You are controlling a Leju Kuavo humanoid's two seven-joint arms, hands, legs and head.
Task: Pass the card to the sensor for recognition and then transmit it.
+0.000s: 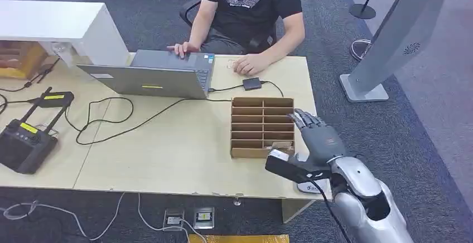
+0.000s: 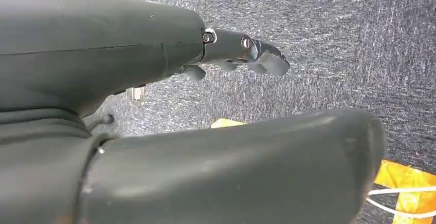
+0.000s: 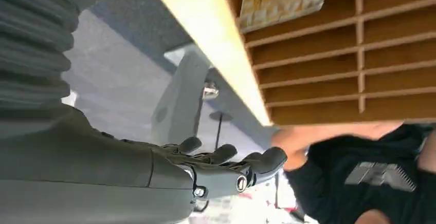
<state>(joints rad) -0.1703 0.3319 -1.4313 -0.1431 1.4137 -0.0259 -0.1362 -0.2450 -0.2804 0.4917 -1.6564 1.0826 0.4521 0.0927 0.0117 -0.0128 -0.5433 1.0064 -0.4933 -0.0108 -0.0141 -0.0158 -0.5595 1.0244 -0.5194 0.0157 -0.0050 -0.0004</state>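
While the right robot hand [image 1: 315, 135] hovers just to the right of the one cardboard organizer [image 1: 247, 125], its fingers are spread straight and wide and it holds nothing. The organizer lies flat on the desk [image 1: 167, 154], its shallow slots in two columns. One card [image 3: 280, 0], yellowish with a green print, lies in a slot of the right column at the end nearest the robot, just beside the hand but not touched by it. One small black sensor box [image 1: 251, 83] sits on the desk beyond the organizer, near it, with one cable running from it towards the one grey laptop [image 1: 159, 76] and another behind the organizer.

One person in a black shirt [image 1: 251, 3] sits across the desk with two hands on it, one on the laptop and the other just beside the sensor box. One black handheld controller and a smaller black box lie at the left end: the larger [image 1: 25, 142] at the near corner, the smaller [image 1: 53, 98] behind it. Black cables loop across the desk between them and the laptop.

The left robot hand [image 2: 241, 54] hangs over grey carpet [image 2: 334, 29], thumb apart from loosely extended fingers, with nothing in it. One grey kiosk stand [image 1: 390, 37] rises from the floor to the right of the desk, and two floor sockets [image 1: 189, 218] sit below the near edge.
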